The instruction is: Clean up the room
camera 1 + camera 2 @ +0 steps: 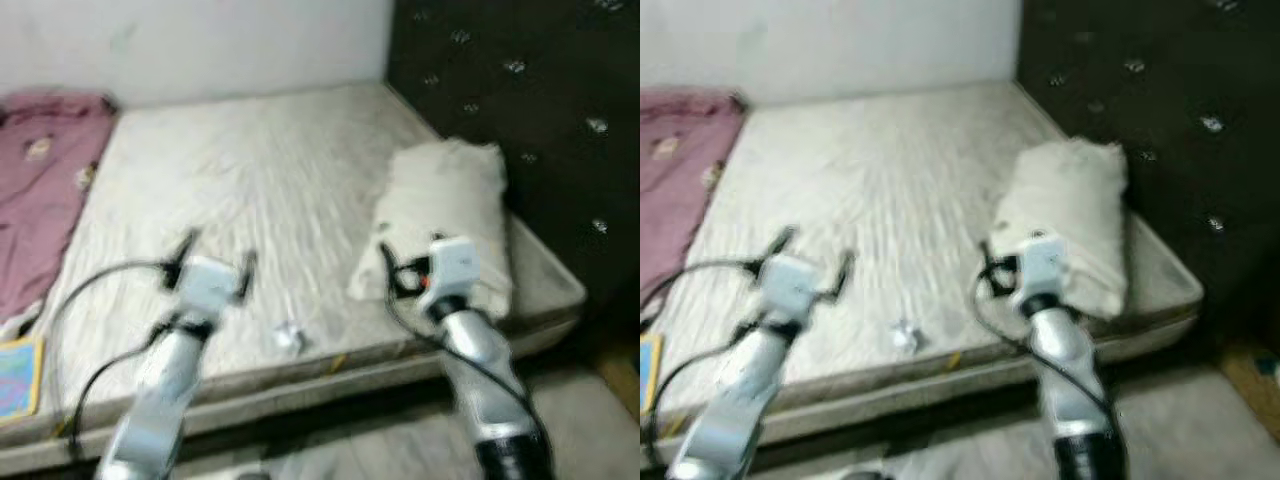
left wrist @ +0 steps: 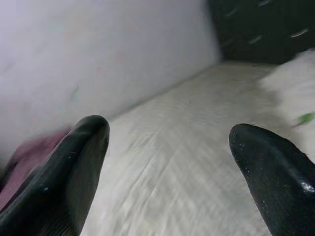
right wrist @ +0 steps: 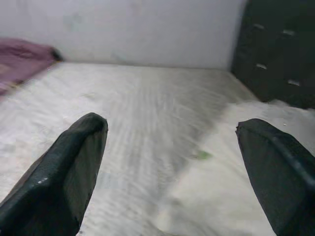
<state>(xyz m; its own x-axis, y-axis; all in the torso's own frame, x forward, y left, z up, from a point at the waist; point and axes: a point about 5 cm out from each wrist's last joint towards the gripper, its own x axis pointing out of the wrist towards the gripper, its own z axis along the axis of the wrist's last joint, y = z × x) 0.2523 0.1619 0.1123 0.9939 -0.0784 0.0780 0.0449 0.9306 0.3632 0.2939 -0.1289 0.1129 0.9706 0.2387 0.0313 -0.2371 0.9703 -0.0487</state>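
Blur softens both head views, so I judge positions with caution. In the left eye view my left gripper hovers over the near part of the bare mattress, fingers spread and holding nothing; my right gripper sits just at the near end of the white pillow, which lies along the dark tufted headboard. A small crumpled scrap rests near the mattress's front edge, between my two arms; I take it as a likely item to clear. A maroon blanket covers the far left side, with a coloured book or card at the near left corner. The right eye view shows the same layout. In the left wrist view my fingers stand wide apart over mattress, nothing between them. In the right wrist view the fingers are likewise spread, with pillow fabric beneath. Risks, as I judge them: reaching while the picture is blurred could miss the scrap or nudge it off the edge; my right fingers could snag the pillow; cables on my left arm could catch the mattress edge.
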